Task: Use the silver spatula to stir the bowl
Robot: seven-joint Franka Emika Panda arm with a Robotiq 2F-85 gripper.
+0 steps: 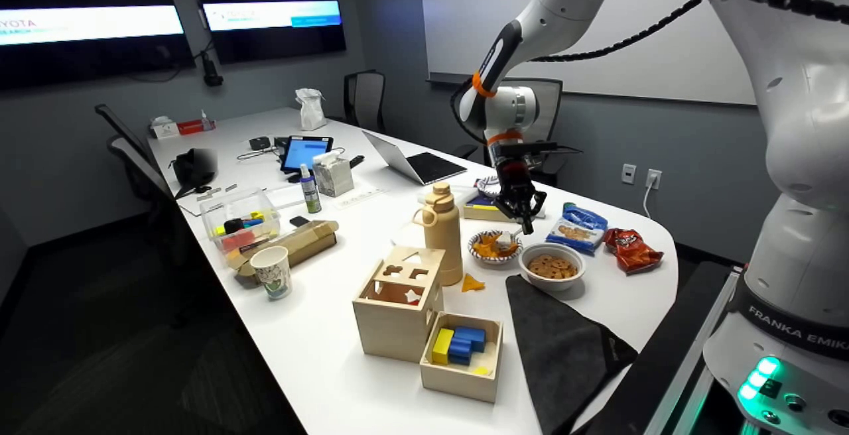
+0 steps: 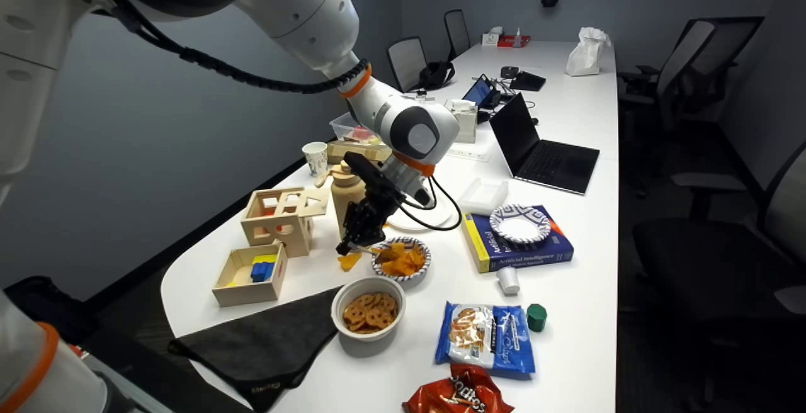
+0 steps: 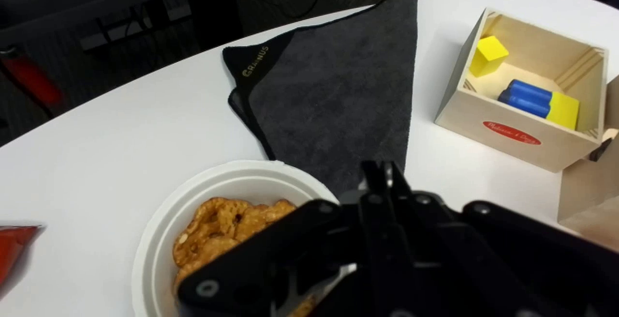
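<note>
The silver spatula (image 1: 509, 237) slants from my gripper (image 1: 527, 225) into a small patterned bowl (image 1: 494, 260) of orange chips. In an exterior view, the thin spatula (image 2: 367, 249) runs from the gripper tips (image 2: 345, 248) over the rim of the patterned bowl (image 2: 427, 257), its blade mostly among the chips. In the wrist view the fingertips (image 3: 379, 168) are close together with a silver sliver of the spatula (image 3: 389, 174) between them. The rest of the spatula is hidden behind the fingers. The patterned bowl is out of the wrist view.
A white bowl (image 2: 371, 335) of brown crisps stands beside the patterned bowl. A tan bottle (image 1: 442, 236) stands close to the arm. Around lie a dark cloth (image 1: 564, 349), a wooden block box (image 1: 462, 382), snack bags (image 2: 482, 337) and a book (image 2: 529, 255).
</note>
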